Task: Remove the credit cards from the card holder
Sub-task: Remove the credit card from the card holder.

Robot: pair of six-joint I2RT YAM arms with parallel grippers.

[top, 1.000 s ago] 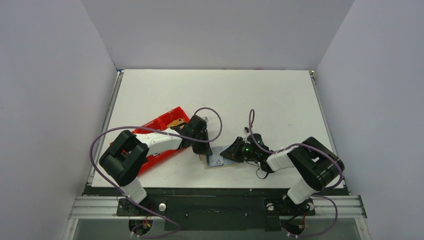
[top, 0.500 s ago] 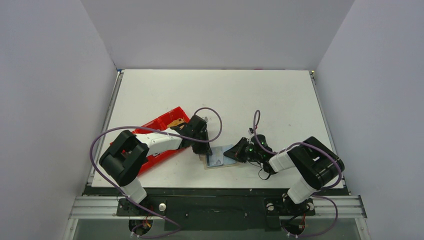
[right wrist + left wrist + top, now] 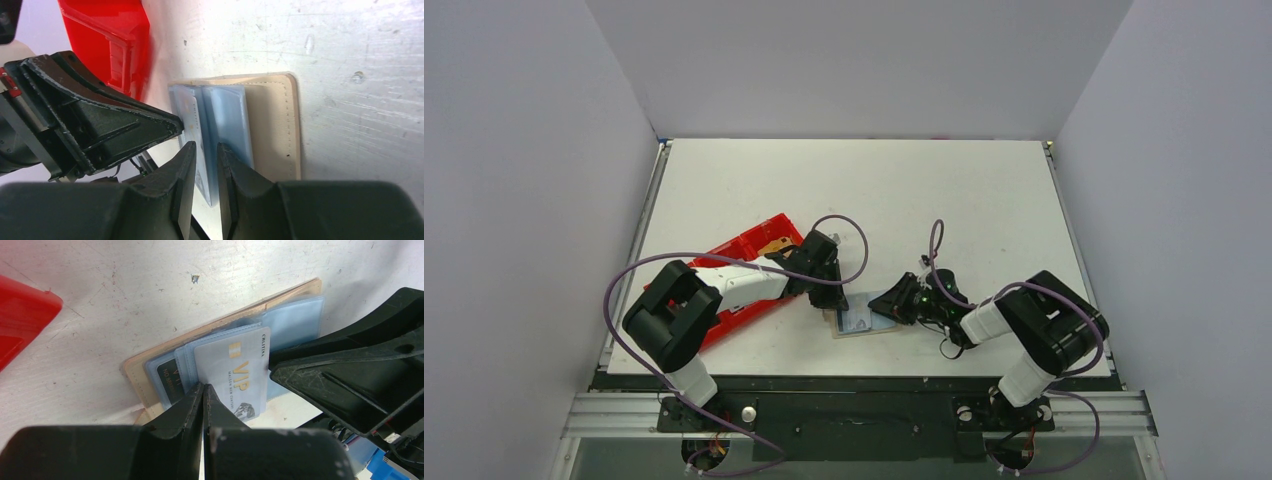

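Two grippers meet over the holder [image 3: 275, 125], which lies open and flat on the table [image 3: 944, 200], just right of the tray [image 3: 749, 262]. None of the cards is out yet. The VIP card [image 3: 232, 372] lies on top of the holder's blue sleeves [image 3: 229, 112], and a dark card [image 3: 169, 379] sits in a slot beside it.

The VIP card's long axis runs roughly across the line between the two grippers, so a long side faces each of them.

Your left gripper [image 3: 204, 389] is at the holder's tray-side end. Its jaws are pressed together with nothing between them, and its tips are low over the card's near edge. Whether they bear down on it cannot be told.

Your right gripper [image 3: 205, 150] comes in low from the holder's opposite end, with its jaws a narrow slit apart. A pale edge shows in the gap, where the VIP card meets the sleeve next to it. The tips look to be straddling that edge rather than pinching it, and no grip is evident.

Both grippers are at the holder, but the right one looks better placed for the coming move. The card lies straight ahead of its jaws and crosswise to its reach. A draw away from the holder along that axis should free the card, provided the left tips pin the holder down.
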